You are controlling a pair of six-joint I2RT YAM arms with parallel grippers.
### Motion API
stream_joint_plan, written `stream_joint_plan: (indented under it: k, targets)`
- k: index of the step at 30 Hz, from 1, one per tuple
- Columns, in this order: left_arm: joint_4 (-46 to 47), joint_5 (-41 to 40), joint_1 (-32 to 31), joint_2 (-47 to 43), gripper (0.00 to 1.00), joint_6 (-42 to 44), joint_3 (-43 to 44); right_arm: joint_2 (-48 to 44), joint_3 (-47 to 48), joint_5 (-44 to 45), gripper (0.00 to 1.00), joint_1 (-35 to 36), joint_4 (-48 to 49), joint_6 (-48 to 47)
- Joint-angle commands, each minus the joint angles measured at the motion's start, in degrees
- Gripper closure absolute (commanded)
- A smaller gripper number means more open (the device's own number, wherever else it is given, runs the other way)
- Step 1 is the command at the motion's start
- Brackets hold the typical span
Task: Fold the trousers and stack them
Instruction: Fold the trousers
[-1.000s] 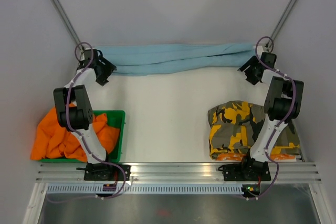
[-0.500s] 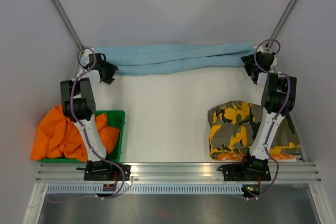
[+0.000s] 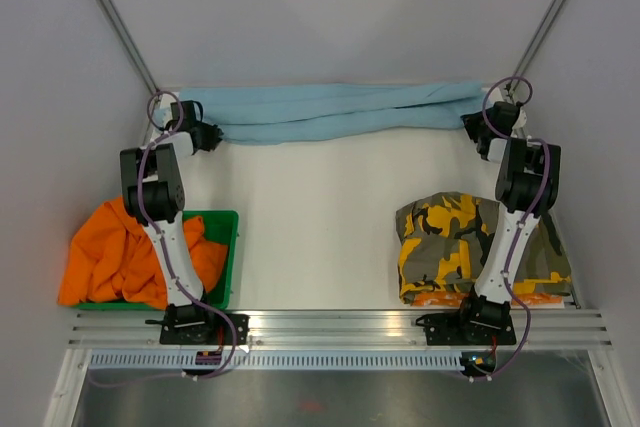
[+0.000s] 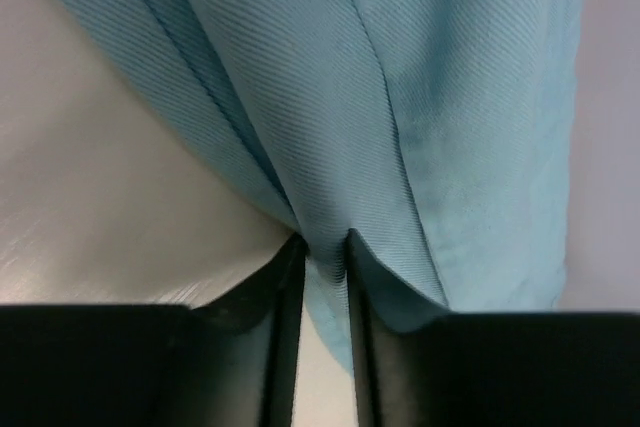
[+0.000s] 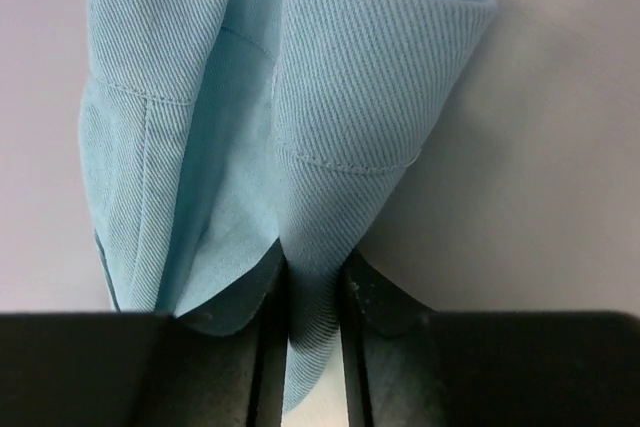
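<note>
The light-blue trousers (image 3: 330, 112) lie stretched in a long band across the far edge of the table. My left gripper (image 3: 208, 134) is at their left end, shut on a fold of the blue cloth (image 4: 325, 257) pinched between its black fingers. At the right end my right gripper (image 3: 478, 130) is shut on a cuffed leg end (image 5: 315, 297). Both cuffs (image 5: 360, 77) stand up in front of the right fingers. Folded camouflage trousers (image 3: 450, 247) lie at the near right. Orange trousers (image 3: 105, 267) spill over a green bin.
The green bin (image 3: 228, 247) stands at the near left beside the left arm's base. White walls close in the table at the back and sides. A metal rail (image 3: 340, 325) runs along the near edge. The white tabletop (image 3: 310, 217) lies between bin and camouflage pile.
Both grippers have come down onto the ends of the blue trousers and closed on the cloth. The trousers have hardly moved.
</note>
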Motion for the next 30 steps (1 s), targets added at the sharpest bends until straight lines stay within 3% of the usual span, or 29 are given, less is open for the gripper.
stream_joint_plan:
  k: [1,2,3,6,11,14,23,28,30]
  targets:
    - [-2.92,-1.27,0.01,2.91,0.72,-0.89,1.57,2.74,3.33,0.47,0.73,-0.16,-2.39,-1.45]
    - [-3.53,-1.36,0.01,2.83,0.87,-0.72,1.75,3.09,3.77,0.29,0.76,-0.16,-2.91,-1.62]
    - [-3.71,-1.53,0.01,2.83,0.94,-0.37,1.75,3.18,4.03,0.2,0.84,-0.07,-3.0,-1.89]
    - [-5.47,-1.71,-0.08,1.78,0.98,0.77,1.84,2.3,3.42,-0.06,1.0,-0.07,-3.97,-2.67]
    - [-8.37,-2.23,0.1,-5.32,0.98,6.48,-0.7,-5.95,-2.8,1.86,1.0,-0.33,-6.44,-6.63]
    - [-10.57,-4.59,0.1,-11.64,0.98,10.26,-4.65,-12.98,-12.62,2.66,1.0,-1.38,-6.0,-7.16]
    - [-12.33,-6.1,0.1,-28.89,0.98,15.02,-24.16,-33.72,-35.31,2.84,1.0,-4.99,-9.76,-9.52]
    - [-12.68,-6.98,0.1,-34.69,0.98,16.07,-30.85,-41.11,-38.15,5.03,1.0,-5.6,-18.71,-15.5]
    - [-13.73,-6.89,0.1,-35.31,0.98,17.04,-30.94,-42.34,-37.54,5.21,0.91,-5.6,-20.75,-17.78]
